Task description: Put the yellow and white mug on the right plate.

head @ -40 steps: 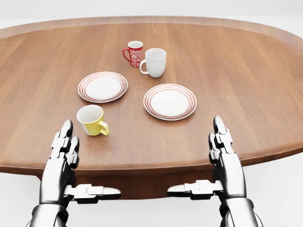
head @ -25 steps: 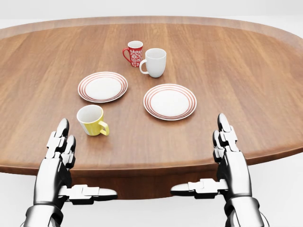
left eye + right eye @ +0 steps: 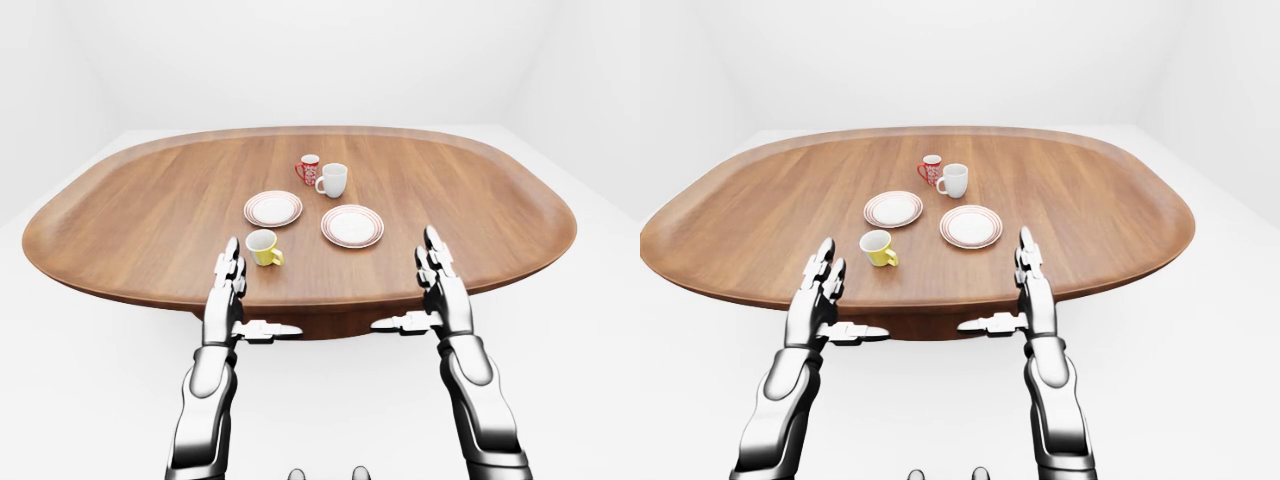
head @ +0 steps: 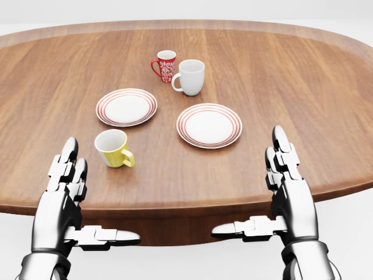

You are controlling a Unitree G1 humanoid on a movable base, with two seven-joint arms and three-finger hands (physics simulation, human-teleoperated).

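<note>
The yellow and white mug (image 4: 113, 148) stands upright on the wooden table (image 4: 291, 76), handle toward the view's lower right. Up and to its right lies the right plate (image 4: 209, 125), white with red rings and bare. My left hand (image 4: 81, 201) hovers open at the table's near edge, below and left of the mug, apart from it. At the lower right my right hand (image 4: 265, 192) is open too, fingers straight and thumb pointing inward, holding nothing.
A second ringed plate (image 4: 126, 107) lies above the yellow mug. A red patterned mug (image 4: 165, 65) and a plain white mug (image 4: 190, 77) stand side by side above the two plates. The oval table's rim (image 3: 300, 310) runs just under both hands.
Both hands have drifted outward and slightly up in the head view, the left to the left and the right to the right. Mugs and plates have not moved.
</note>
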